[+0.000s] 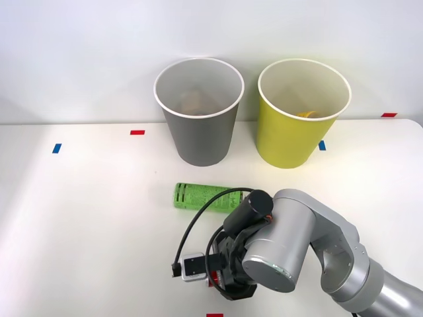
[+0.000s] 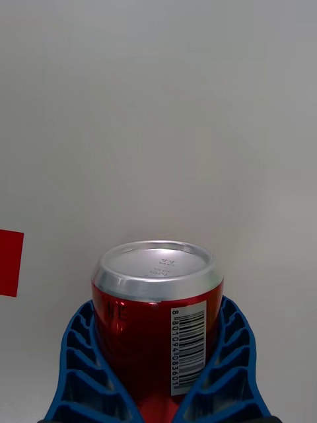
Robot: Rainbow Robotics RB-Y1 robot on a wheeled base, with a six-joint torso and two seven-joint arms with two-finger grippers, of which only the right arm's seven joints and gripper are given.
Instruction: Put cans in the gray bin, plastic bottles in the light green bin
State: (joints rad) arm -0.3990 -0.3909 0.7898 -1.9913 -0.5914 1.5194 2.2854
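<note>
Nearest on the white surface [image 1: 79,224], the right gripper [image 2: 158,396] is down at the near edge, just right of centre, with its wrist and grey arm [image 1: 310,251] coming in from the near right. In the wrist view its two blue ribbed fingers [image 2: 89,370] curve round either side of the red can [image 2: 148,317], closed in against its body so that the can sits clamped between them; the gripper is shut, its soft fingers bent round the can. The can's silver end faces away from the gripper, and a white label patch with a barcode runs along its side next to one finger. A red tape mark [image 2: 10,262] lies on the surface beside it. Just beyond the wrist, a little to the left, the green plastic bottle [image 1: 198,196] lies on its side, its right end hidden behind the wrist. Farther back stand the two tall bins, upright and close together without touching: the gray bin [image 1: 198,132] at centre and the light green bin [image 1: 294,135] to its right, both with white rims. Small red and blue tape marks dot the far part of the surface near the bins.
</note>
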